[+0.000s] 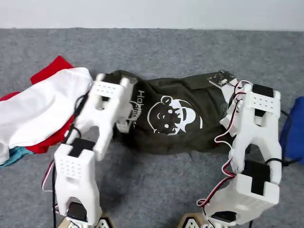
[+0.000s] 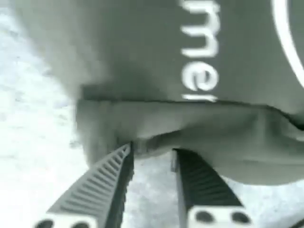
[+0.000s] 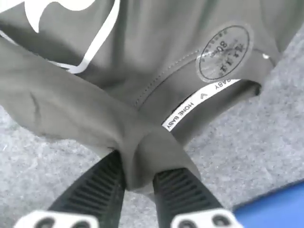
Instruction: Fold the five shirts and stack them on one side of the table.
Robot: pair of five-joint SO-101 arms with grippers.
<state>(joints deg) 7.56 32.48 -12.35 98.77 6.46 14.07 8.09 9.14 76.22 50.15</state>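
A dark green shirt [image 1: 175,123] with a white cartoon print lies spread across the middle of the grey table. My left gripper [image 1: 125,122] sits at the shirt's left edge. In the left wrist view its tips [image 2: 152,151] are closing on a folded edge of the green shirt [image 2: 156,71]. My right gripper [image 1: 229,102] is at the shirt's right side by the collar. The right wrist view has it [image 3: 138,168] shut on a bunched fold of the green shirt [image 3: 156,52], just below the neck label [image 3: 202,102].
At the table's left lies a heap of shirts: a white shirt [image 1: 40,109] on top of a red shirt [image 1: 50,71], with a teal shirt [image 1: 12,156] peeking out beneath. A blue shirt [image 1: 292,128] lies at the right edge. Bare grey table [image 1: 156,185] lies in front.
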